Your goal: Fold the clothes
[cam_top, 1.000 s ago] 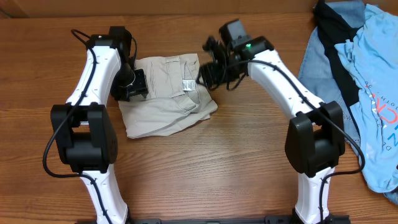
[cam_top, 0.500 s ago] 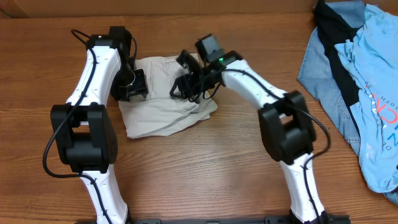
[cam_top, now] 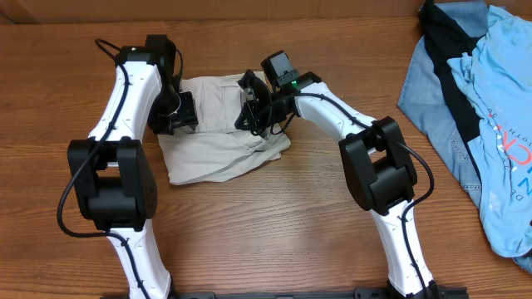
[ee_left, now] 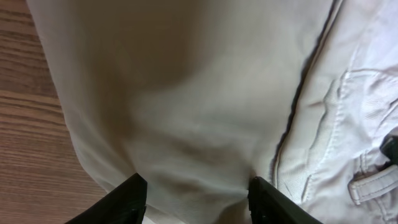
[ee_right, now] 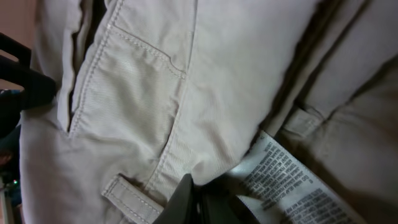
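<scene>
The clothes, beige shorts [cam_top: 218, 133], lie folded at the table's back centre, between my two arms. My left gripper [cam_top: 177, 112] is above their left part. In the left wrist view its black fingers [ee_left: 127, 200] stand apart with smooth cloth [ee_left: 186, 106] spanning between them, so it is open. My right gripper [cam_top: 253, 108] is down on the waistband side. In the right wrist view it [ee_right: 194, 188] is shut, pinching a fold of the shorts [ee_right: 217, 74] right beside the white printed label [ee_right: 292, 186] and a belt loop [ee_right: 127, 196].
A heap of other garments lies at the far right: a light blue printed shirt [cam_top: 499, 124], a black piece [cam_top: 453, 50] and denim [cam_top: 422, 87]. Bare wooden table [cam_top: 283, 216] stretches in front of the shorts.
My right arm swung left from beside the shorts' right edge onto the waistband by the label, and its jaws closed on the cloth. The left arm has stayed where it was.
</scene>
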`<state>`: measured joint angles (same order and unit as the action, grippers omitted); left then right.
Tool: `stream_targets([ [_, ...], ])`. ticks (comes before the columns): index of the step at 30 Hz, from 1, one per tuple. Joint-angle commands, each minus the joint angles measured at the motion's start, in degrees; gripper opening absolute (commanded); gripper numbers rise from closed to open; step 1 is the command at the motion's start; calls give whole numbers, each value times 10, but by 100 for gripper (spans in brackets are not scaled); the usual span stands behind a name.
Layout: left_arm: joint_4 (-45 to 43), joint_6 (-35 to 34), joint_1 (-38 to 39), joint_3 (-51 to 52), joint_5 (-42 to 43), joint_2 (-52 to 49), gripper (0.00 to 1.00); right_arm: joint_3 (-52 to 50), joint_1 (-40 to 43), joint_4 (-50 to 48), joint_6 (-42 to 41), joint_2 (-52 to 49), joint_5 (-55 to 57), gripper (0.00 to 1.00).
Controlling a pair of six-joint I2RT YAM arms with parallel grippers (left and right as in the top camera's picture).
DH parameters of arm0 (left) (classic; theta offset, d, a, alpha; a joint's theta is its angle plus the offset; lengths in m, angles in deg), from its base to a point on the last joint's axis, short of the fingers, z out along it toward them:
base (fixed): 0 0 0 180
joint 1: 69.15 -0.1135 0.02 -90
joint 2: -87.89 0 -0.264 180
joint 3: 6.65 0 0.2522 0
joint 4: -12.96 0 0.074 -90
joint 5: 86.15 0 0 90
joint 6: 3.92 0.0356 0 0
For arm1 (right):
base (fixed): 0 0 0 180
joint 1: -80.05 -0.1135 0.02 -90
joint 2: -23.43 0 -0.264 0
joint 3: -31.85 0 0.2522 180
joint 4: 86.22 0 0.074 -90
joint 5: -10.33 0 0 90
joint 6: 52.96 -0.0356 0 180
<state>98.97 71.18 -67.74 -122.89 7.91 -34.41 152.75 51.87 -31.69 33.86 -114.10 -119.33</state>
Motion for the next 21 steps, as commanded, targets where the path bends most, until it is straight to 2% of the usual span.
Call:
stream_targets([
  [1, -5, -1, -4, -9, 4, 1, 55, 53, 5, 58, 24, 37, 58, 4],
  [6, -12, -1, -4, -9, 4, 2, 55, 143, 6, 156, 31, 78, 190, 4],
  [9, -12, 1, -4, -9, 4, 2, 56, 169, 6, 190, -4, 90, 293, 4],
  [12, -12, 1, -4, -9, 4, 2, 58, 163, 10, 215, -19, 84, 352, 4],
  [21, -11, 2, -3, -9, 4, 2, 58, 72, 25, 207, -52, 55, 401, 4],
])
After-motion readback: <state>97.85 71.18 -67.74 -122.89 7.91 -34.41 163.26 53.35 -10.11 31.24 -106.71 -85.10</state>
